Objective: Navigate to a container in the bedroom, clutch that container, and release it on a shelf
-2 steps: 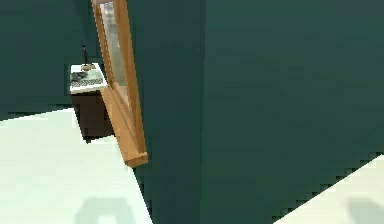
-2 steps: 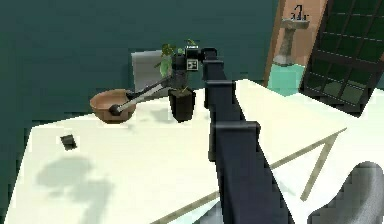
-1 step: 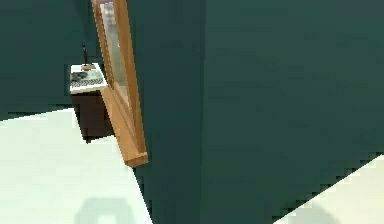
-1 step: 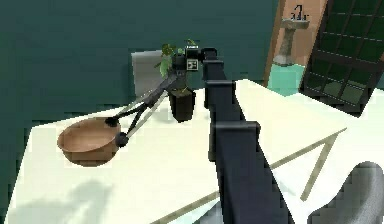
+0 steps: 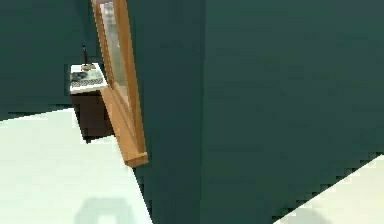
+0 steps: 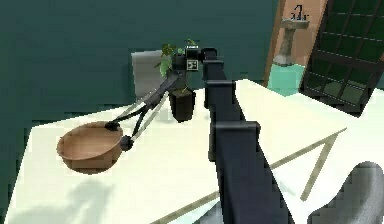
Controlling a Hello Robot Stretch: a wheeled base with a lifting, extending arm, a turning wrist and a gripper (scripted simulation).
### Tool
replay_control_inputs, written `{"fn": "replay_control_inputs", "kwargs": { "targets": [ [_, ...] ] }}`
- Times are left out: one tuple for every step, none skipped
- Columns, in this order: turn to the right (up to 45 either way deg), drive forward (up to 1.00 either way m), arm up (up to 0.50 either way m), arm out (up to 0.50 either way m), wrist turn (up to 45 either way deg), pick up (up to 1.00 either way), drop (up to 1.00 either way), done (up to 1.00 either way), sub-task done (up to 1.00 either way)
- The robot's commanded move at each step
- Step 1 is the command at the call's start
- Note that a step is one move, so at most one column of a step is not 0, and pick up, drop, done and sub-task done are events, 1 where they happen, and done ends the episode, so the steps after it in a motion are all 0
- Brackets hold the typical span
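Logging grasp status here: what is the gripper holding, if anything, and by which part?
The gripper is holding the brown bowl by its rim, above the white table.

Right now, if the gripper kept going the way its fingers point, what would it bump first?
Probably the white table, below the brown bowl; the gripper points down and holds the bowl by its rim.

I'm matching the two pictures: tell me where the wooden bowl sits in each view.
Arm side view: wooden bowl lower left, above the white table, next to the gripper in the picture.
Forward view: framed picture and nightstand at left.
Shared landmark: dark teal wall, top left in the arm side view.
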Motion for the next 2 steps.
{"fn": "replay_control_inputs", "kwargs": {
  "targets": [
    [0.0,0.0,0.0,-0.44,0.0,0.0,0.0,0.0,0.0],
    [-45.0,0.0,0.0,0.0,0.0,0.0,0.0,0.0,0.0]
  ]
}}
